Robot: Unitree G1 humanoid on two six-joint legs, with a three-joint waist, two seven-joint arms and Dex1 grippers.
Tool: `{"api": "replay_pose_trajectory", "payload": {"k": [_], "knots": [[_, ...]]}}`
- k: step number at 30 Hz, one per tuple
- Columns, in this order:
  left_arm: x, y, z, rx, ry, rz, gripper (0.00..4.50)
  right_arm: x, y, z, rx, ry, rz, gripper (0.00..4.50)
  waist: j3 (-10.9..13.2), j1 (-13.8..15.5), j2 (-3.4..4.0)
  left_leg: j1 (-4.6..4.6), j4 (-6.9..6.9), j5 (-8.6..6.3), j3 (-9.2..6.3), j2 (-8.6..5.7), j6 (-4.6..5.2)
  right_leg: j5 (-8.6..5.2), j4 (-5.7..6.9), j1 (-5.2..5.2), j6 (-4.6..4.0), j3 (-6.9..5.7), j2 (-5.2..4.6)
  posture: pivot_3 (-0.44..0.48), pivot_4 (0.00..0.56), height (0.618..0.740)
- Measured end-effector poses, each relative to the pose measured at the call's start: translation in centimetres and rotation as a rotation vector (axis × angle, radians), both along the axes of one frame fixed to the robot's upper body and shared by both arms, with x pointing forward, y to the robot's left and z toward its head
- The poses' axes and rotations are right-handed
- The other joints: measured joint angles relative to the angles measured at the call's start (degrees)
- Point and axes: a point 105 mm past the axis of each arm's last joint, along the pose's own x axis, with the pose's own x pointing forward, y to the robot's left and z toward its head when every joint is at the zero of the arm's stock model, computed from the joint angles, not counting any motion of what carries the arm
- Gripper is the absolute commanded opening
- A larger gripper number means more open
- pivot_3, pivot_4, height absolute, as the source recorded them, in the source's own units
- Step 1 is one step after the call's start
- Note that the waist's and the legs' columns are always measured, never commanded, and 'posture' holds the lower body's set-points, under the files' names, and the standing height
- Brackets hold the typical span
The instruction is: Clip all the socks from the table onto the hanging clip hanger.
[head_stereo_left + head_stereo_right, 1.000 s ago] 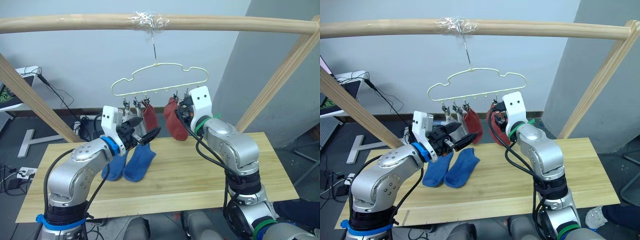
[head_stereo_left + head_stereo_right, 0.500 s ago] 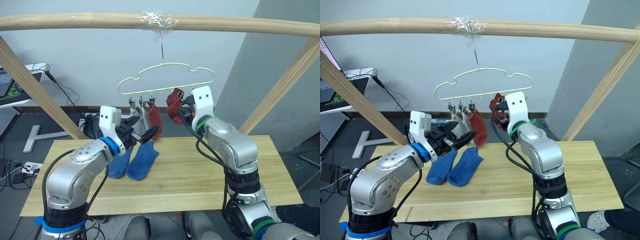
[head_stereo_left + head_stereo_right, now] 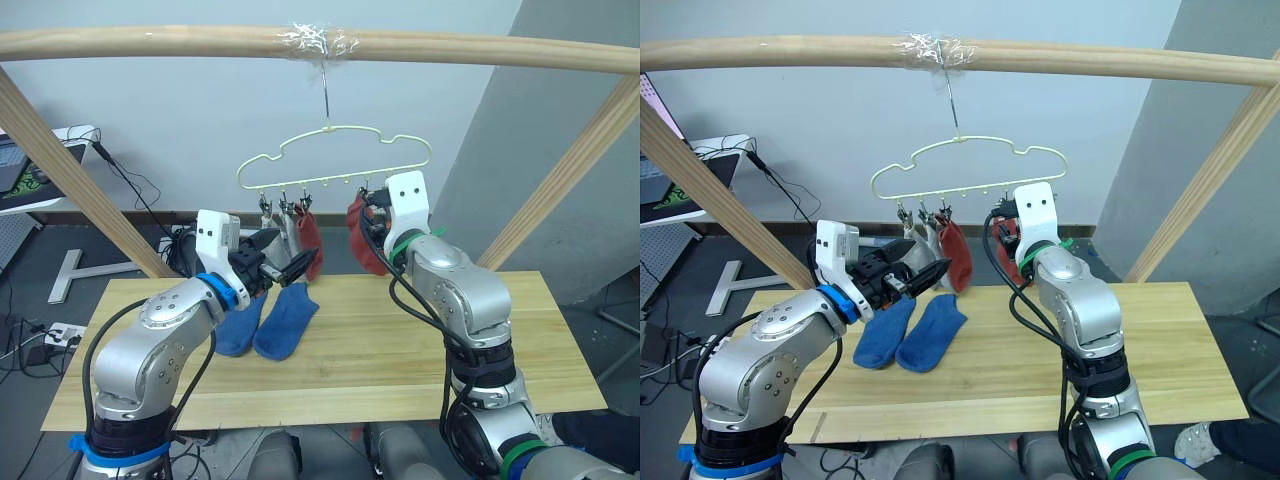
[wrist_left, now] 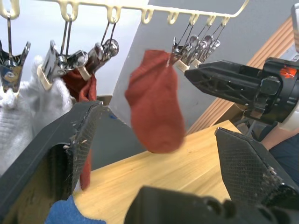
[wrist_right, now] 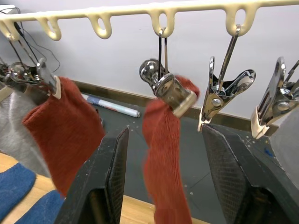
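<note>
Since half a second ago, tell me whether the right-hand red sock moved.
Yes: the red sock was bunched up against the hanger rail; now it hangs lower, below it.

Both arms are built of rounded, glossy silver-grey metal shells joined by black segments. The left arm carries a bright blue ring at its wrist and another at its base; the right arm has a green ring at its wrist and another near its base. Each wrist ends in a white rectangular plastic block marked with two small dark dots. Black cables loop loosely along both forearms. The two-fingered black plastic left gripper (image 3: 288, 268) and the matching black right gripper (image 3: 377, 212) have cross-hatched inner pads.
</note>
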Motion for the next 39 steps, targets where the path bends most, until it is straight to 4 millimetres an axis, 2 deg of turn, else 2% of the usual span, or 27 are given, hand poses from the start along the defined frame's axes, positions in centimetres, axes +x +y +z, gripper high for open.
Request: {"api": "replay_pose_trajectory", "payload": {"k": [15,28,34,39], "knots": [[0.0,0.1,0.1,0.004,-0.004,0.002,4.45,1.9,0.1,1.4,0.043,-0.042,-0.106,2.52,0.00,-0.01,0.00,0.00,0.00,0.00,-0.01,0.00,0.00,0.01,0.01,0.00,-0.01,-0.02,0.00,-0.045,0.145,0.740],[0.0,0.1,0.1,0.007,-0.004,0.003,4.45,2.3,-0.4,0.8,0.029,-0.026,-0.141,2.52,0.00,0.00,0.00,0.00,0.01,0.00,-0.01,0.00,0.00,0.01,0.02,0.00,-0.01,-0.02,-0.01,-0.052,0.153,0.740],[0.0,0.1,0.0,0.007,-0.001,0.004,4.45,2.1,-0.8,-0.1,0.019,0.012,-0.146,2.52,0.00,-0.06,0.00,0.00,0.01,0.00,0.00,0.00,0.00,0.01,0.02,0.00,-0.01,-0.01,0.00,-0.062,0.153,0.740],[0.0,0.1,0.1,0.007,-0.003,0.002,4.45,1.9,-0.8,0.3,0.023,-0.002,-0.145,2.52,0.00,-0.08,0.00,0.00,0.00,0.00,-0.01,0.00,0.00,0.01,0.03,0.00,-0.01,-0.02,0.00,-0.065,0.152,0.740]]}}
